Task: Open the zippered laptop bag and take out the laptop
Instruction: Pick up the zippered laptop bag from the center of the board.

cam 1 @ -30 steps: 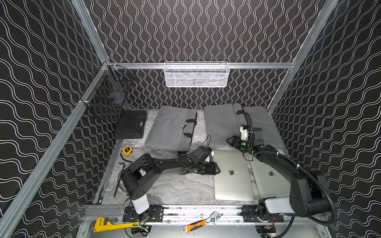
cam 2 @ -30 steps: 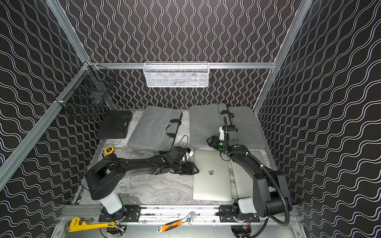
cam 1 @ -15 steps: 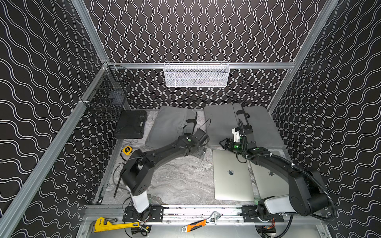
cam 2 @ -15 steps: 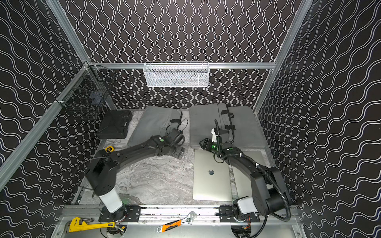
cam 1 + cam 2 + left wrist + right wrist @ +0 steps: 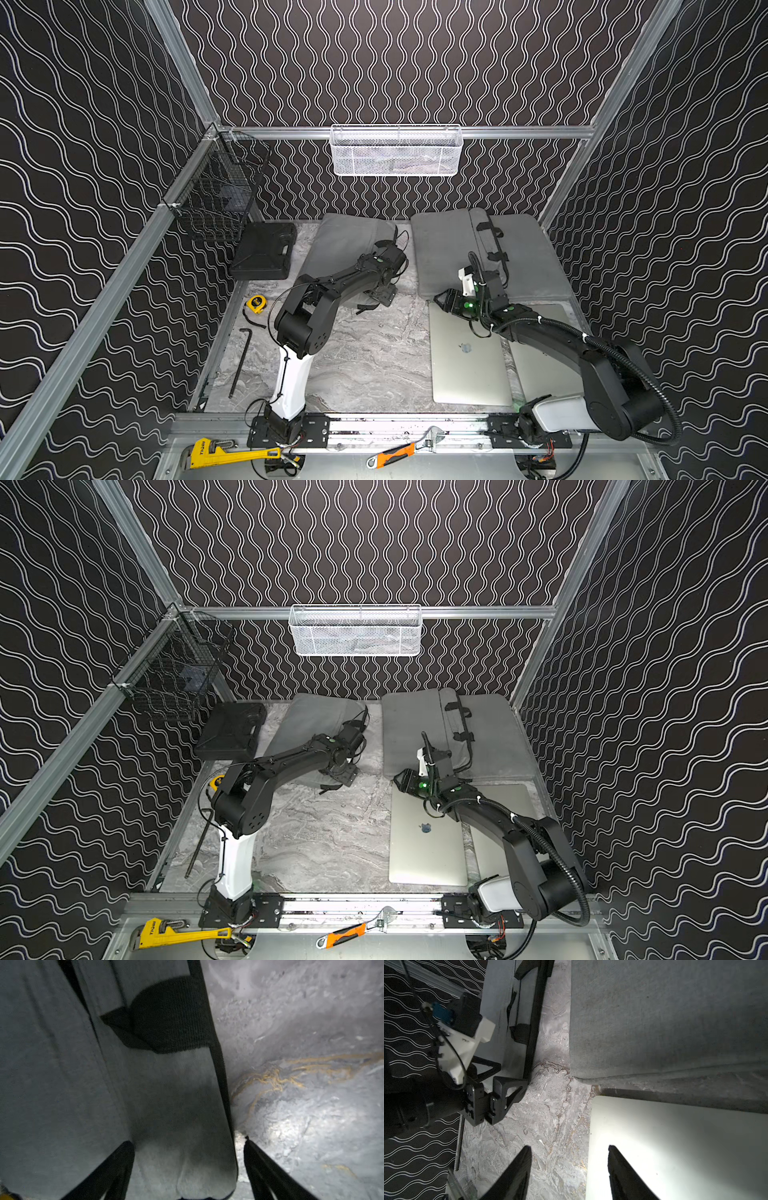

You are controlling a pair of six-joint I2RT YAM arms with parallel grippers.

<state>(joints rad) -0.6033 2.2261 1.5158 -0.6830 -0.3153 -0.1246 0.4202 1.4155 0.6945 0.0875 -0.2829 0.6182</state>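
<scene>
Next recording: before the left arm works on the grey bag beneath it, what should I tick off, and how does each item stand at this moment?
1. Left gripper open: ok.
2. It straddles the left bag at its edge, one finger over fabric, one over the table: ok.
3. Zipper pull in sight: not ok, none shows in the left wrist view.
4. Fingers touching the bag: cannot tell.
5. Right gripper open and empty: ok.
6. Right gripper away from that bag, above the laptop corner: ok.

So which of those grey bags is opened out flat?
None. On the robot's right: two closed laptop bags, overlapping. The left laptop bag lies folded closed.
</scene>
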